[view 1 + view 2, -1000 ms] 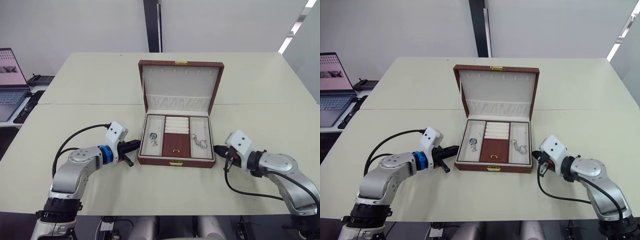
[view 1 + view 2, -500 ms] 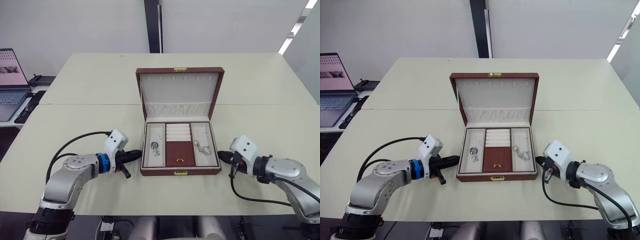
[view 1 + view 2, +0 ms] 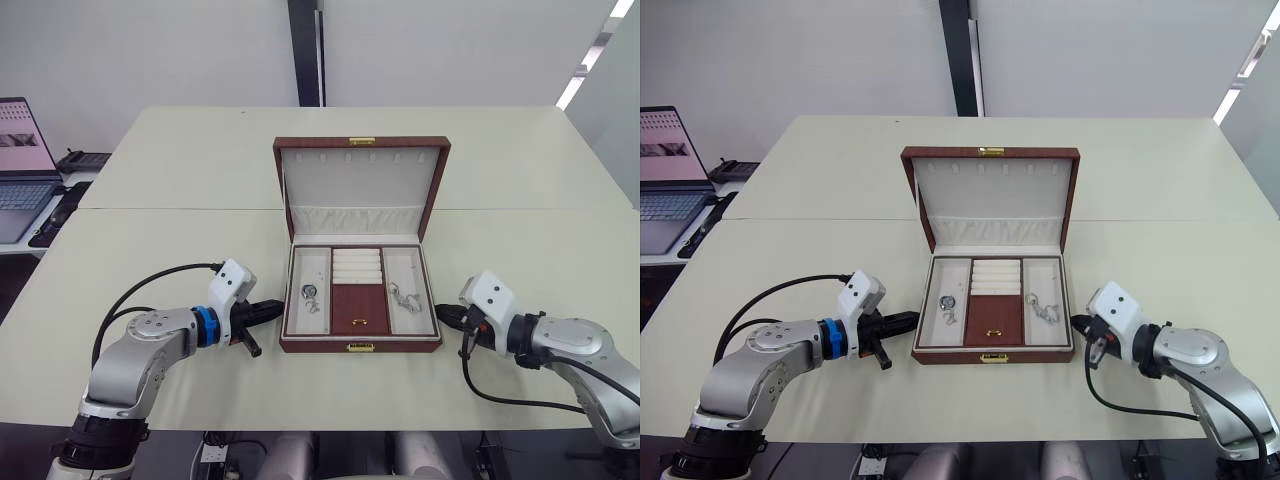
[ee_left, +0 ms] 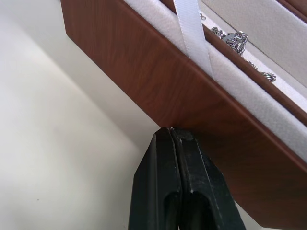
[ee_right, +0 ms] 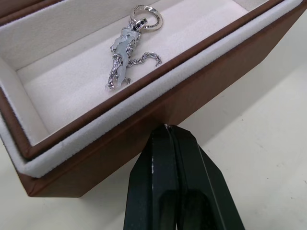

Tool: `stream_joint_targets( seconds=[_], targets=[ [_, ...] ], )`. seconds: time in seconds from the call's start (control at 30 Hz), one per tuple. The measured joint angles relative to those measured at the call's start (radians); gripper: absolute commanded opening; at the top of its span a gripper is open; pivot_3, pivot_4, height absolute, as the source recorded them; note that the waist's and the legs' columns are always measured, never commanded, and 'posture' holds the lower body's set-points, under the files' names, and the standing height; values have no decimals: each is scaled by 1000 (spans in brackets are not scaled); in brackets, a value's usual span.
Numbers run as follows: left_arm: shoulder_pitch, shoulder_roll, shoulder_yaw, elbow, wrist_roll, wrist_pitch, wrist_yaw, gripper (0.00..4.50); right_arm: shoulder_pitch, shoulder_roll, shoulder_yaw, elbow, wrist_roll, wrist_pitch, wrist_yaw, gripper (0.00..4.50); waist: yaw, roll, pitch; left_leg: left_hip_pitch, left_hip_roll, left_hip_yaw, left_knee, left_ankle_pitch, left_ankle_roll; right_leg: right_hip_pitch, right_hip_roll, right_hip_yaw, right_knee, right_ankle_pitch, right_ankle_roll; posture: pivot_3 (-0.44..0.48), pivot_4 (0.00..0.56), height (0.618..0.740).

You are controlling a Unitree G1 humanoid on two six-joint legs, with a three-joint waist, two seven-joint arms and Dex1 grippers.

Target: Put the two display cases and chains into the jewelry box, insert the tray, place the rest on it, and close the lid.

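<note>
The jewelry box point(image 3: 360, 347) stands open in the middle of the table, its lid point(image 3: 361, 180) upright at the back. The tray point(image 3: 360, 300) sits inside it, with a silvery trinket point(image 3: 310, 296) in its left compartment and another point(image 5: 128, 48) in its right one. My left gripper point(image 3: 272, 309) is shut, its tip against the box's left wall point(image 4: 144, 81). On the opposite side my right gripper point(image 3: 443, 314) is shut, with its tip at the right wall point(image 5: 144, 120). The display cases and chains are hidden.
A laptop point(image 3: 20, 150) and a black device sit on a side desk far to the left. Bare table point(image 3: 180, 180) surrounds the box, and its front edge runs just under both forearms. Black cables loop off both wrists.
Over the last second the box slid toward me and turned square to the table edge, with both grippers moving along at its sides. Little has changed in the last half second.
</note>
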Motion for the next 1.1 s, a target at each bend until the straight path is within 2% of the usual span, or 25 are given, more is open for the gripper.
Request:
stream_joint_targets(
  seconds=[0.43,0.6,0.77,0.87,0.97,1.1],
  targets=[
    [44,34,5,24,-1,-80,-52,0,49,-10,5,-6,-38,-79,-31,10,0,0,0,0,0,0,0,0,0,0,0,0,0,0,0,0,150,740],
    [84,63,35,37,-10,-120,-62,0,103,-11,-56,37,-52,-114,-74,10,0,0,0,0,0,0,0,0,0,0,0,0,0,0,0,0,150,740],
    [145,78,155,31,-54,-181,-64,0,130,-5,-163,52,-44,-163,-109,10,-1,0,0,0,1,0,0,0,0,-1,0,0,0,0,0,0,150,740],
    [245,55,296,-74,-169,-190,-78,0,125,12,-228,52,-24,-216,-112,10,-4,0,0,0,3,1,0,0,0,0,0,1,0,0,0,0,150,740],
    [377,19,396,-257,-286,-212,-94,0,54,17,-266,64,-5,-247,-118,10,-4,0,-1,0,5,2,0,0,0,0,-1,2,-1,0,0,0,150,740],
    [468,-5,439,-398,-373,-225,-80,0,-102,25,-274,99,20,-234,-152,10,-1,1,-1,5,4,2,0,0,0,6,0,1,-1,0,0,0,150,740]
  ],
)
